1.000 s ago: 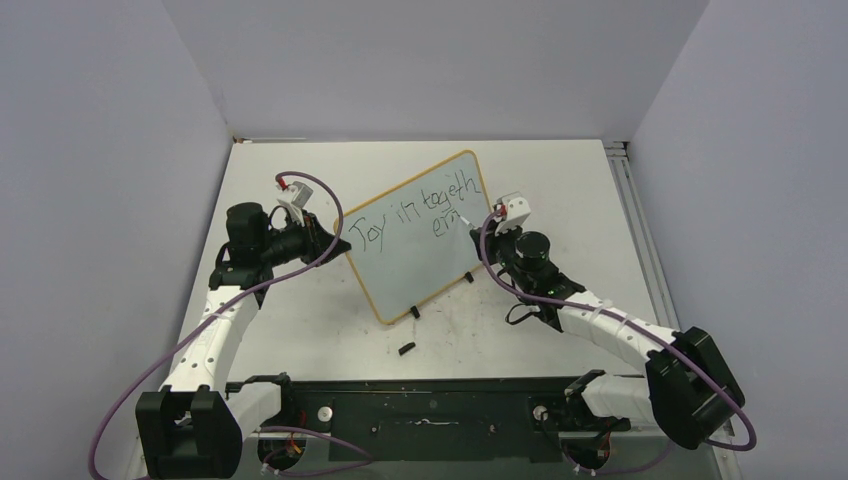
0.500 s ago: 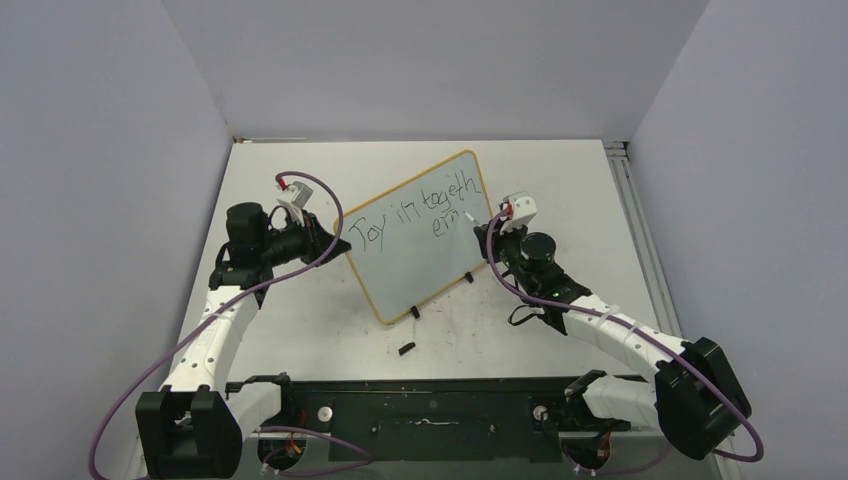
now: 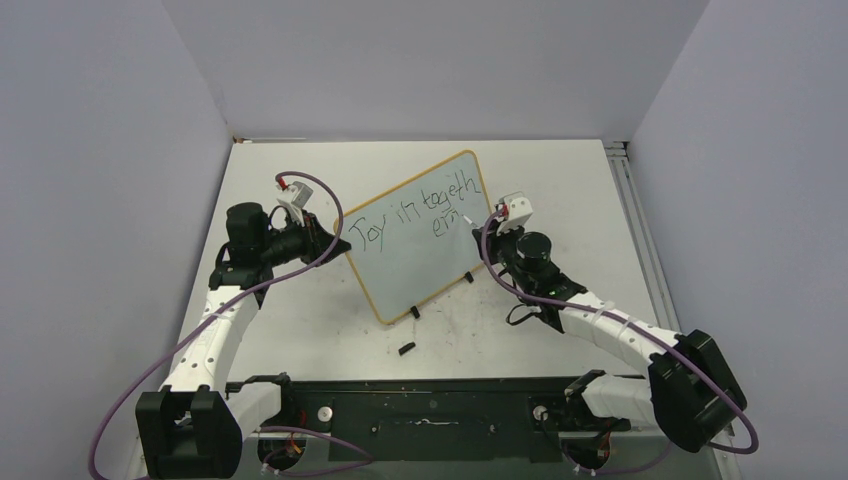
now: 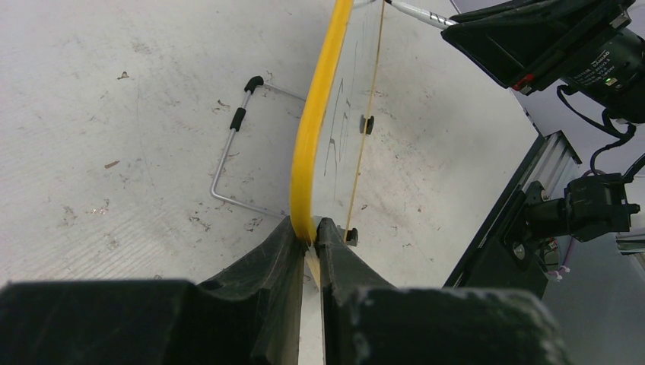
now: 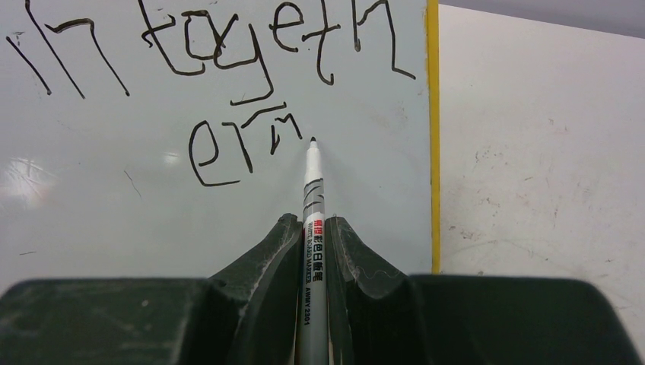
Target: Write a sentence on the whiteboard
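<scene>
The whiteboard (image 3: 420,260) stands tilted on its black clip feet, with a yellow frame. The sentence (image 3: 420,212) reads "Joy in togeth" with "ern" below it (image 5: 236,144). My left gripper (image 3: 338,245) is shut on the board's left edge; the left wrist view shows its fingers clamping the yellow frame (image 4: 308,160). My right gripper (image 3: 492,222) is shut on a grey whiteboard marker (image 5: 312,198). The marker's black tip rests at the board just right of "ern".
A small black marker cap (image 3: 405,349) lies on the table in front of the board. A bent wire stand (image 4: 228,152) lies behind the board. The black arm base rail (image 3: 430,410) runs along the near edge.
My right gripper shifted slightly right and back with the marker beside the second line. The left gripper and the board have not moved.
</scene>
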`<state>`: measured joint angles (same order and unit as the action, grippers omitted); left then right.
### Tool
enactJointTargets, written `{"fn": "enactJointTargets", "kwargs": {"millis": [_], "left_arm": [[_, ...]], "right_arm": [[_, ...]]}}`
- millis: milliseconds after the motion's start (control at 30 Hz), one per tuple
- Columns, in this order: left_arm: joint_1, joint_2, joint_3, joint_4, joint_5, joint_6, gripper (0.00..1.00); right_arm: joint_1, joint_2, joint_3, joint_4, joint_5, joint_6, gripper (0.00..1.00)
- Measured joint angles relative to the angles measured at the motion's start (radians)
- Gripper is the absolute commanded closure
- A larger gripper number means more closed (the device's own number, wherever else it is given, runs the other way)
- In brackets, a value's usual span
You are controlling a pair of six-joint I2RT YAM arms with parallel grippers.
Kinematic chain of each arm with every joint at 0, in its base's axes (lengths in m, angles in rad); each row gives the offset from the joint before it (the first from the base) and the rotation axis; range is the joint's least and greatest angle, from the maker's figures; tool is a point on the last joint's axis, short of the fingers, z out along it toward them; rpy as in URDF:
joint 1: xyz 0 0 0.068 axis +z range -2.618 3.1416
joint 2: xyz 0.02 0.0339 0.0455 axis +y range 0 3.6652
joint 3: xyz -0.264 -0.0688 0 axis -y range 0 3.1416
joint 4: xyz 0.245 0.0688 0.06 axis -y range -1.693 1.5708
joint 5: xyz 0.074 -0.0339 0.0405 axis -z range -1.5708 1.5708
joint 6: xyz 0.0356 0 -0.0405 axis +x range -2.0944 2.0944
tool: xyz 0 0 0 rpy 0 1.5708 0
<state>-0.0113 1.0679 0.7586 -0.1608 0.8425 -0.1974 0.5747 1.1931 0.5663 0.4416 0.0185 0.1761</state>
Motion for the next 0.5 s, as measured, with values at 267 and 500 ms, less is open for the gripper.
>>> {"fn": "enactJointTargets", "kwargs": {"millis": [267,500], "left_arm": [[0.0,0.0,0.0,0.0,0.0,0.0,1.0],[0.0,0.0,0.0,0.0,0.0,0.0,1.0]], "right_arm": [[0.0,0.033,0.0,0.021,0.0,0.0,0.95],[0.0,0.047,0.006,0.031,0.0,-0.001,0.95]]}}
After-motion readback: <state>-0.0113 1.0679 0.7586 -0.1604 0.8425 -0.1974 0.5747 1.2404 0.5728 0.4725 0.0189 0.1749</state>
